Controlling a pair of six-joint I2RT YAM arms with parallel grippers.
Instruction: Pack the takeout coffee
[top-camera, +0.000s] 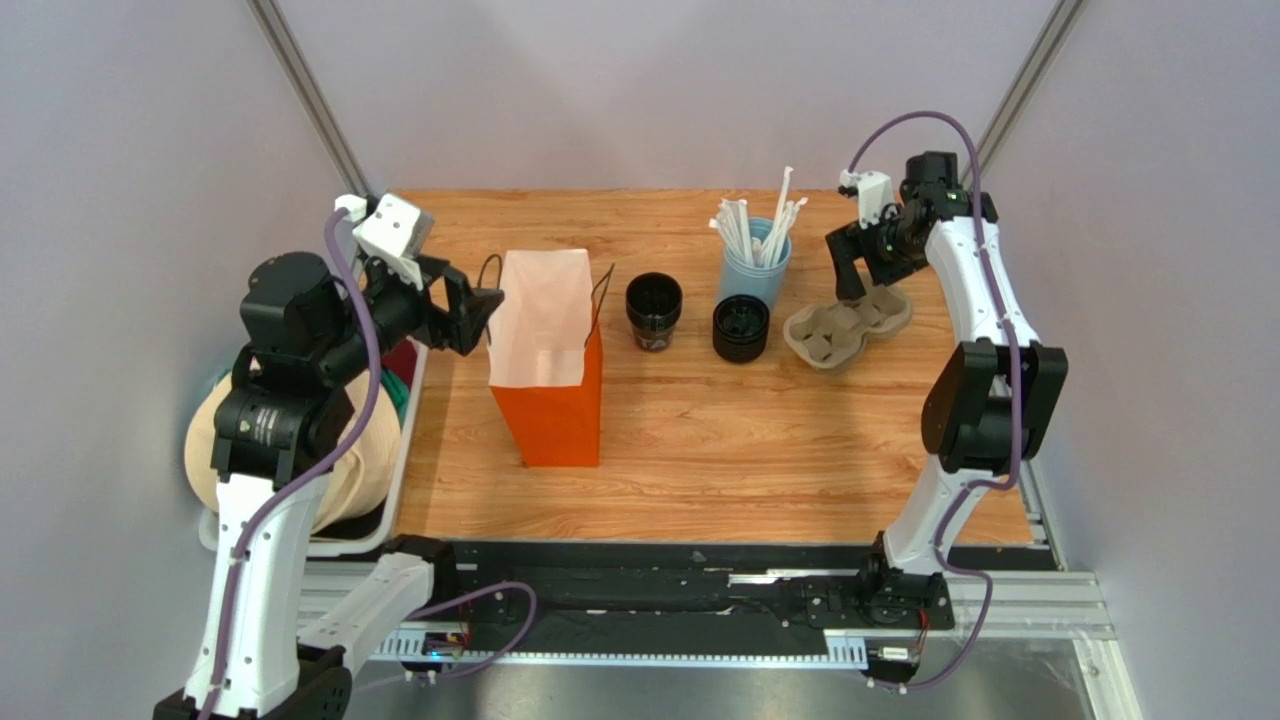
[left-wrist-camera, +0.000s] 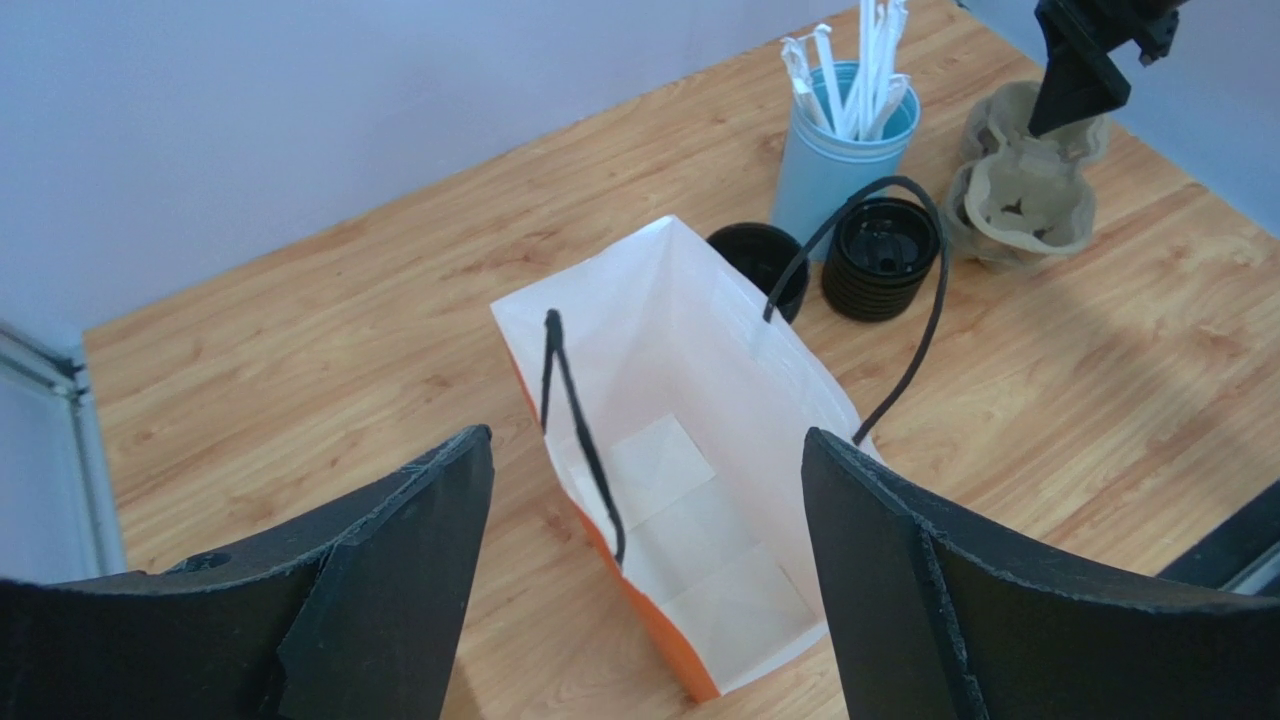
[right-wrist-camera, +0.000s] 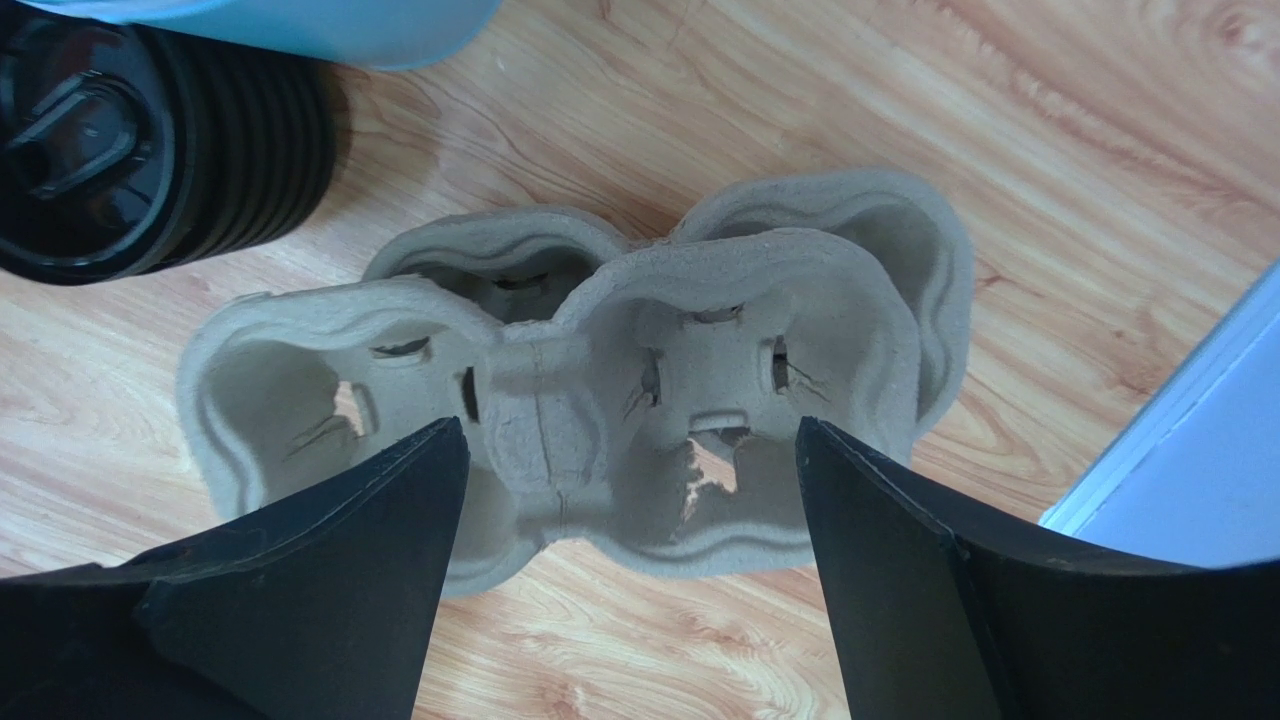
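Observation:
The takeout coffee cup (top-camera: 654, 309), small, round and dark, stands upright near the middle of the table, just right of the orange paper bag (top-camera: 549, 368). In the left wrist view the cup (left-wrist-camera: 751, 249) peeks out behind the bag's far rim. The bag (left-wrist-camera: 706, 450) stands open, white inside and empty, with black handles. My left gripper (top-camera: 469, 315) (left-wrist-camera: 646, 444) is open beside the bag's upper left, holding nothing. Over the cardboard cup tray (top-camera: 851, 329) (right-wrist-camera: 601, 375) at the back right, my right gripper (top-camera: 852, 275) (right-wrist-camera: 628, 435) is open, nothing between its fingers.
A stack of black lids (top-camera: 741, 327) (left-wrist-camera: 882, 258) (right-wrist-camera: 105, 143) sits between the cup and the tray. Behind it stands a pale blue cup of white straws (top-camera: 753, 258) (left-wrist-camera: 842, 150). A bin with cloth bundles (top-camera: 293, 450) sits off the table's left edge.

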